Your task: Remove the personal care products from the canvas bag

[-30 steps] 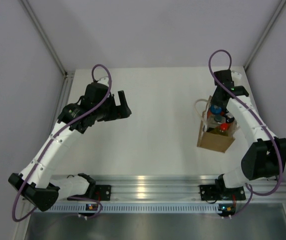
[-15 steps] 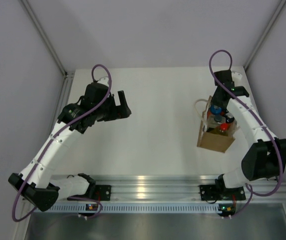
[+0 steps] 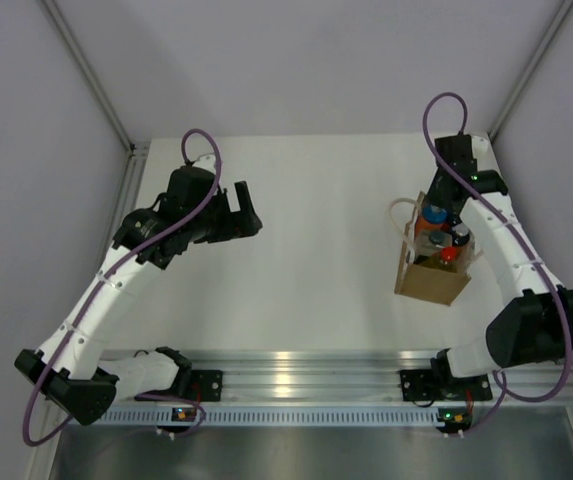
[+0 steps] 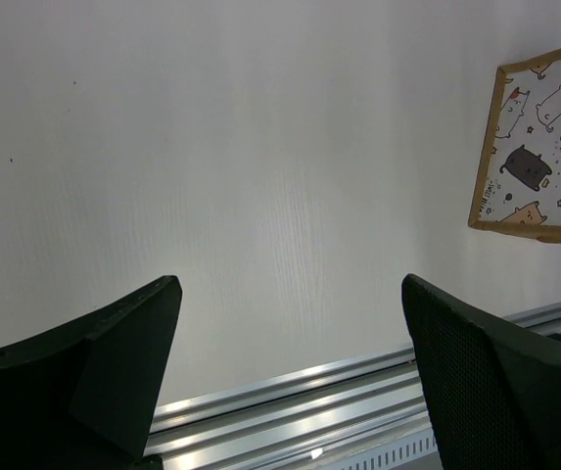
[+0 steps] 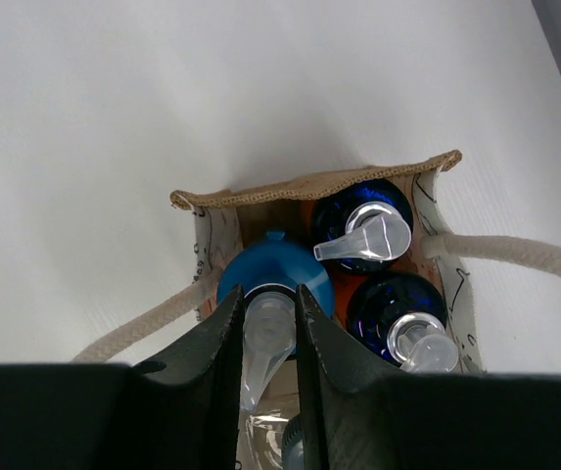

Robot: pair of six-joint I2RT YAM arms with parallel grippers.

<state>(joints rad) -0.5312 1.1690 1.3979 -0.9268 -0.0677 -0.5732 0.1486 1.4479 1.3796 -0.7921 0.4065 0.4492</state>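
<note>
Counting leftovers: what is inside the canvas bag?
Inside the canvas bag: a light-blue cap whose pump the right fingers pinch, two dark-blue caps. A grey cap and a red cap show too.

The canvas bag stands upright on the right side of the white surface, with a cream handle looping off its left edge. The right gripper is down at the bag's mouth, by the blue-capped orange bottle; its fingers are hidden here. A red cap shows nearer the front. The left gripper hangs well apart over the left side, its fingers spread.
</note>
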